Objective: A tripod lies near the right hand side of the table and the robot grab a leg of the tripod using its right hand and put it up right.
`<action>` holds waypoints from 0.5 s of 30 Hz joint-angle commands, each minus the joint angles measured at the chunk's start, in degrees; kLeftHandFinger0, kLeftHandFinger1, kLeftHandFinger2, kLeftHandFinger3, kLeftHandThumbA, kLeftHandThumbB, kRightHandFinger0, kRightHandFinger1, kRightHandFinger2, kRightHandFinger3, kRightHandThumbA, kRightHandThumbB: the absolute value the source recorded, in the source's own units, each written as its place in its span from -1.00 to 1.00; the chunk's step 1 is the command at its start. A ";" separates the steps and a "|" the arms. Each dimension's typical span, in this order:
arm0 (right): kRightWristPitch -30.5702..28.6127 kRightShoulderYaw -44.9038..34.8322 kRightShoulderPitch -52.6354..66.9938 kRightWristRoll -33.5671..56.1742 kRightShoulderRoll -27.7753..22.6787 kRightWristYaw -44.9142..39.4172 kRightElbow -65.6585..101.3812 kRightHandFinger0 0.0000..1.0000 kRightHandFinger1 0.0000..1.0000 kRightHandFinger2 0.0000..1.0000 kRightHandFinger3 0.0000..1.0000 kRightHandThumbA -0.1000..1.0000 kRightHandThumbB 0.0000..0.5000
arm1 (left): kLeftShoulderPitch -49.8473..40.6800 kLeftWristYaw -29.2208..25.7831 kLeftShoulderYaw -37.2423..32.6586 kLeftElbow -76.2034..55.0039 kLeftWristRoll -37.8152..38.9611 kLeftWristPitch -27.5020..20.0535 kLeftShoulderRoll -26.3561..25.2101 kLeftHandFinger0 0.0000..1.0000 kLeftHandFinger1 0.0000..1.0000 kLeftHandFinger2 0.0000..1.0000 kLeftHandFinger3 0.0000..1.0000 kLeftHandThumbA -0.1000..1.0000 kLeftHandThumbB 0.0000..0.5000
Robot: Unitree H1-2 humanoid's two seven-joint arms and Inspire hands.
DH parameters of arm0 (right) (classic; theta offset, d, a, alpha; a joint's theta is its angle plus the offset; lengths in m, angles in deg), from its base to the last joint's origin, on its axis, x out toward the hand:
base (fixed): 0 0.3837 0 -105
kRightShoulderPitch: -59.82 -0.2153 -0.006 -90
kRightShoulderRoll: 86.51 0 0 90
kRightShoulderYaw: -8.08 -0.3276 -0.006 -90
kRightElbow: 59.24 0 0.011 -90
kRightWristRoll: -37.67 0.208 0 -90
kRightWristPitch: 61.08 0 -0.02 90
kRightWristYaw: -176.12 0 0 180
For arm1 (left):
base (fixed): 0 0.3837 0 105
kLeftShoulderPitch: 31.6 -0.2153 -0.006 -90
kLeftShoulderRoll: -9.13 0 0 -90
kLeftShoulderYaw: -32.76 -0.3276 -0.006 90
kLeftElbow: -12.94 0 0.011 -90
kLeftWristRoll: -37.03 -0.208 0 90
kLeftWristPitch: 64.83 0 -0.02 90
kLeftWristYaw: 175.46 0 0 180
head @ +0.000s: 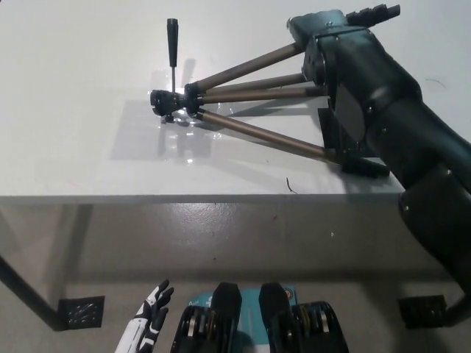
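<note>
The tripod (243,103) lies on the table (73,147); the right hand (346,29) covers its far legs (finger grip hidden). The left hand (147,320) hangs low, fingers apart.

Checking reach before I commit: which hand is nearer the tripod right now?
Right. The black right hand is over the far ends of the tripod legs on the table. The white left hand hangs low at the lower left, below the table edge, well away.

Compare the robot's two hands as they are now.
The right hand is black, up over the table at the tripod legs' far ends; the left hand is white, low below the table edge, touching nothing. Left fingers are spread; the right's grip is hidden.
</note>
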 commanded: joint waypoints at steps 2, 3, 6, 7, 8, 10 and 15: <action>-10.24 0.16 0.69 -2.83 -3.09 36.58 -0.73 -1.00 -0.75 0.03 -0.50 -1.00 -0.03 | 0.71 1.44 -0.44 -2.77 -0.11 -2.20 -1.17 1.00 1.00 1.00 1.00 1.00 0.43; -11.52 -0.93 0.56 -1.71 -3.14 36.20 -0.32 -1.00 -0.66 0.28 -0.58 -1.00 -0.04 | 0.68 1.41 -0.49 -2.81 -0.28 -2.28 -1.15 1.00 1.00 1.00 1.00 1.00 0.41; -13.84 -1.58 0.35 -1.41 -3.42 37.53 0.50 -1.00 -0.58 0.50 -0.66 -1.00 -0.15 | 0.81 1.53 -0.82 -2.33 -0.65 -3.10 -1.24 1.00 1.00 1.00 1.00 1.00 0.42; -14.26 -1.81 0.40 -1.30 -3.39 37.83 0.69 -1.00 -0.58 0.49 -0.68 -1.00 -0.11 | 0.63 1.52 -0.89 -2.27 -0.76 -3.18 -1.24 1.00 1.00 1.00 1.00 1.00 0.43; -14.84 -2.10 0.33 -1.09 -3.38 38.29 0.81 -1.00 -0.60 0.45 -0.69 -1.00 -0.11 | 0.64 1.49 -0.89 -2.18 -0.87 -3.19 -1.26 1.00 1.00 1.00 1.00 1.00 0.43; -15.86 -3.71 0.07 0.32 -3.13 39.80 0.89 -1.00 -0.70 0.30 -0.63 -1.00 -0.10 | 0.65 1.62 -0.90 -2.38 -0.89 -2.61 -1.31 1.00 1.00 1.00 1.00 1.00 0.44; -19.66 -9.44 -0.50 5.43 -2.53 42.03 1.77 -1.00 -0.92 0.06 -0.89 -1.00 -0.06 | 0.55 1.71 -0.84 -3.32 -0.84 -1.33 -1.12 1.00 1.00 1.00 1.00 1.00 0.40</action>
